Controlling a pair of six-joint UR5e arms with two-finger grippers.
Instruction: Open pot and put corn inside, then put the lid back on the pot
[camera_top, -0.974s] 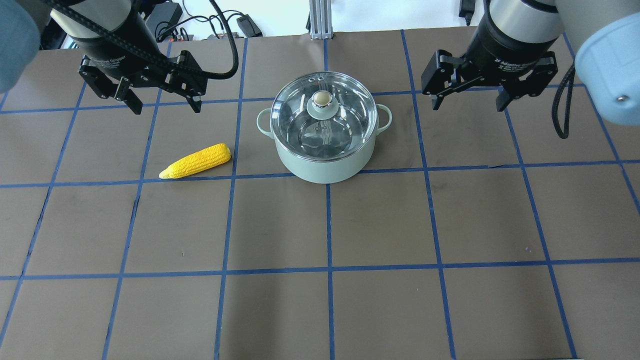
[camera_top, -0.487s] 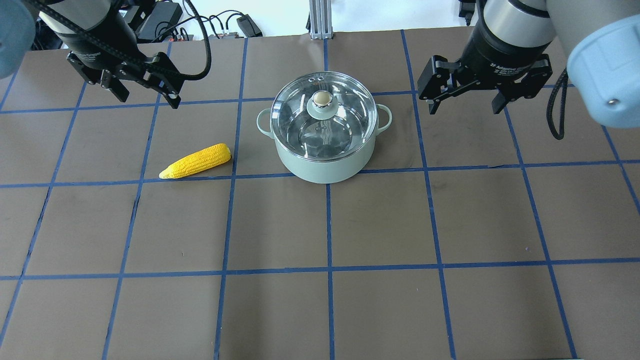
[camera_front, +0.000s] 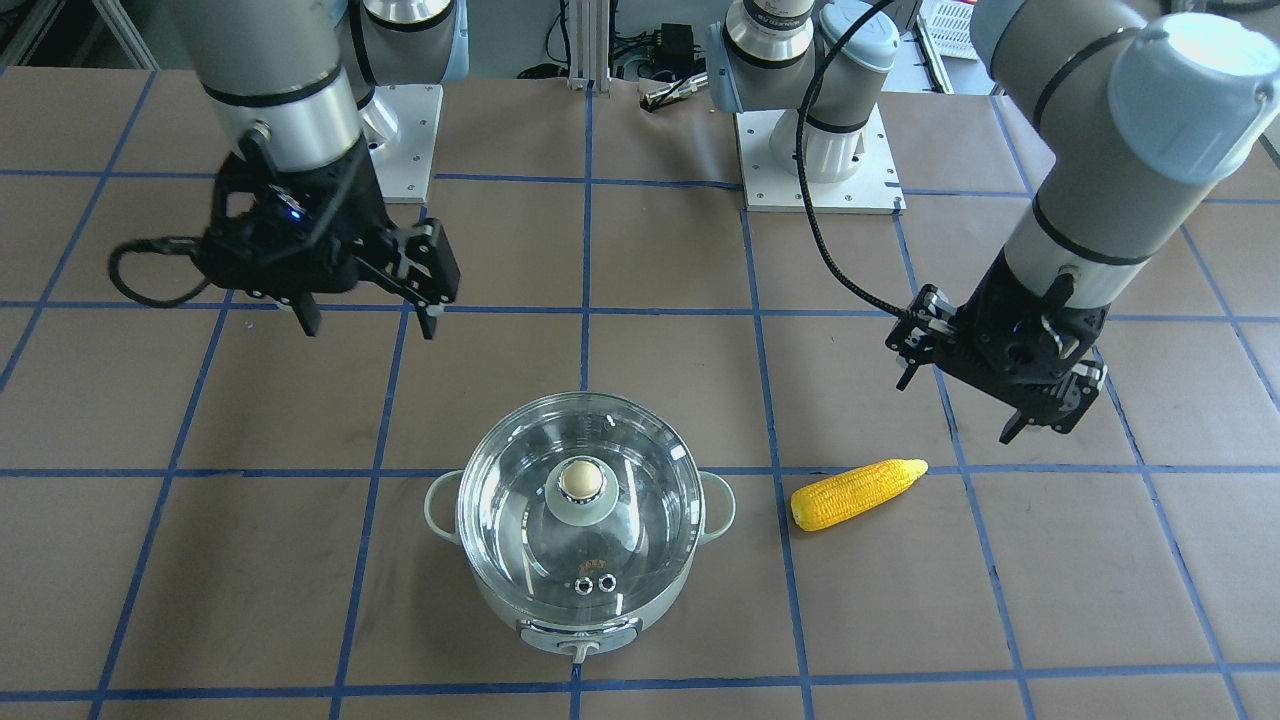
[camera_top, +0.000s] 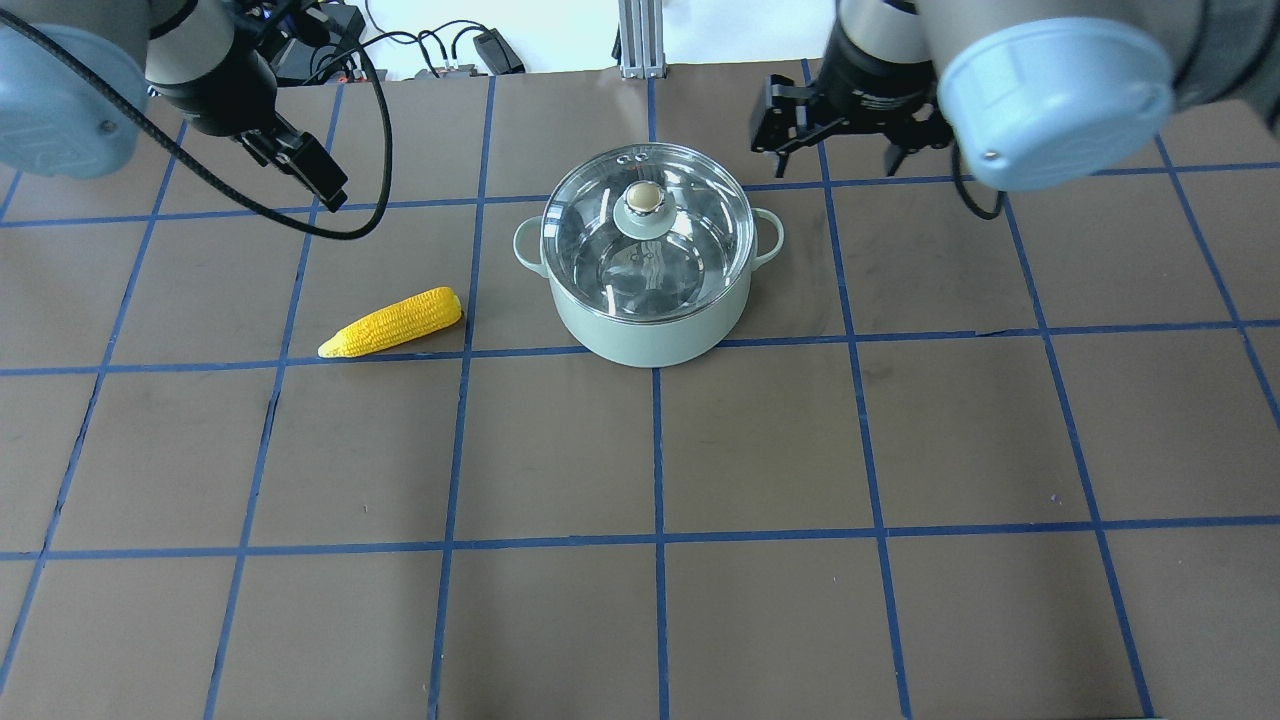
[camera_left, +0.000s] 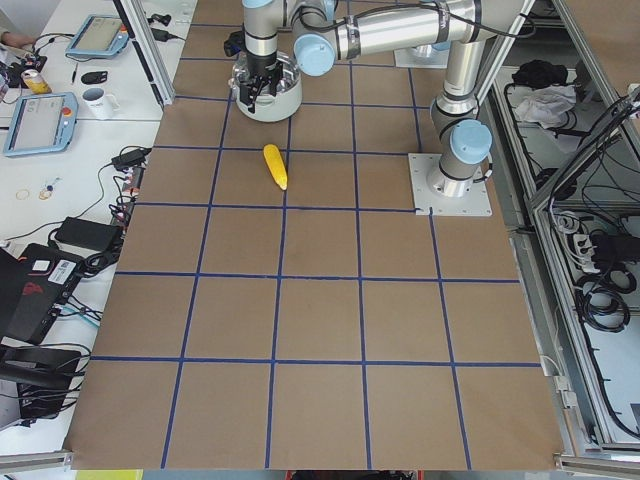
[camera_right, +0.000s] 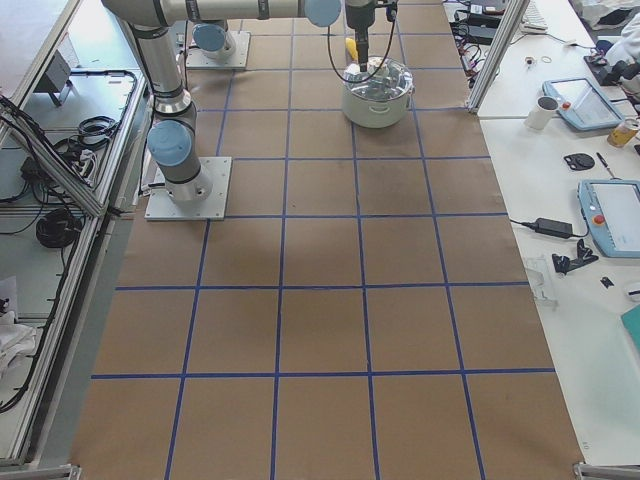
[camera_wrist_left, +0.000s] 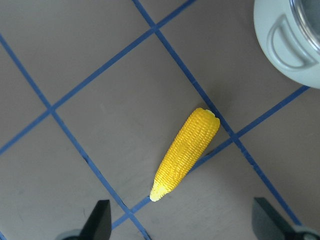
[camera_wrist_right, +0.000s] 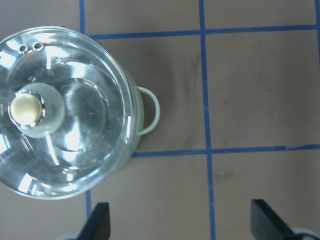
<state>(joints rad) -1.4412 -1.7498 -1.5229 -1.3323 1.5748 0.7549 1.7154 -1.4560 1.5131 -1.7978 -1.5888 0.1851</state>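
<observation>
While the lid (camera_top: 648, 240) is not yet off the pot (camera_top: 650, 335), which stands at the upper centre of the overhead view, the first move turns on the tan knob (camera_top: 645, 198). In that view it lies to the lower left of the right gripper (camera_front: 369, 325), whose fingers are spread wide and hold nothing. In the right wrist view the knob sits at the left side of the frame, well aside from the gap between the fingers, so I judge this arm must travel sideways before descending. The corn (camera_top: 392, 322) rests on the table (camera_top: 760, 450) left of the pot, apart from it, its long axis slanted (pale tip to the lower left). The left gripper (camera_front: 955, 410), also wide open and empty, hangs near it. Compared with half a second ago, the right gripper has come much closer to the pot, while pot, lid and corn have not moved.
</observation>
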